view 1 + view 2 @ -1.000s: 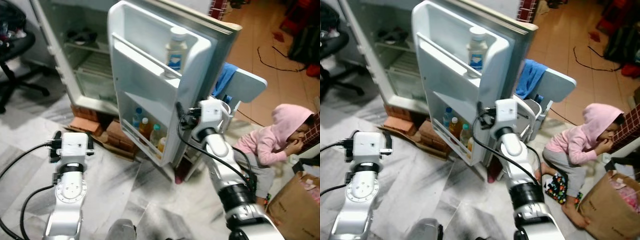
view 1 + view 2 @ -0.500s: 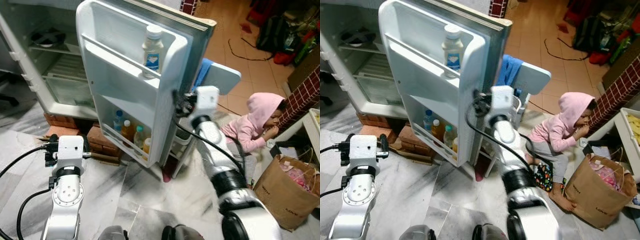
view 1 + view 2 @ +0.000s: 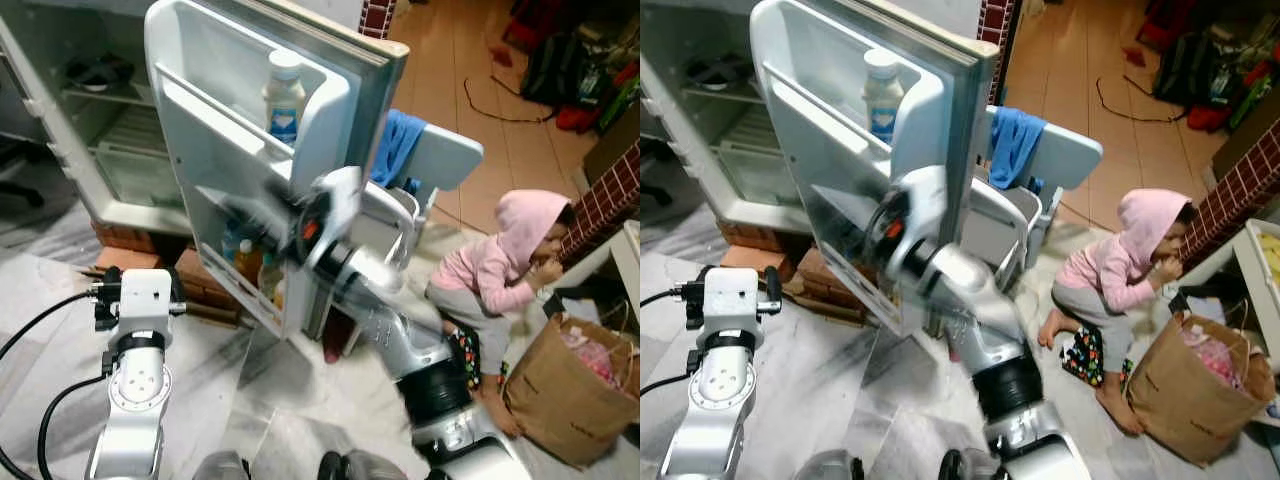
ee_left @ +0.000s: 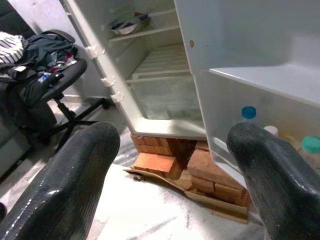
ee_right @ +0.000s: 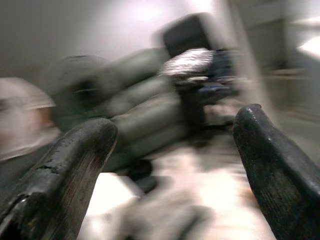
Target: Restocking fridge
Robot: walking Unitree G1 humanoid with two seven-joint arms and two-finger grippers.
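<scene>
The white fridge (image 3: 120, 150) stands open, and its door (image 3: 215, 130) swings toward me. A white bottle with a blue label (image 3: 283, 95) stands on the door's upper shelf. Several small bottles (image 3: 245, 262) sit in the lower door shelf. My right arm crosses in front of the door as a blur; its right gripper (image 3: 240, 205) is open and empty, fingers (image 5: 70, 165) wide apart. My left gripper (image 4: 172, 135) hangs low over the floor, left of the door, pointing at the fridge base. It is open with nothing between its fingers (image 4: 75, 185).
A child in a pink hoodie (image 3: 505, 270) sits on the floor right of the fridge, beside a brown paper bag (image 3: 565, 390). A white chair with a blue cloth (image 3: 395, 150) stands behind the door. Bricks (image 4: 160, 165) prop the fridge. An office chair (image 4: 45, 65) stands at the left.
My right arm has swung left from the door's outer edge across the door's inner face and is now blurred. The left arm has stayed put. The camera has shifted slightly.
</scene>
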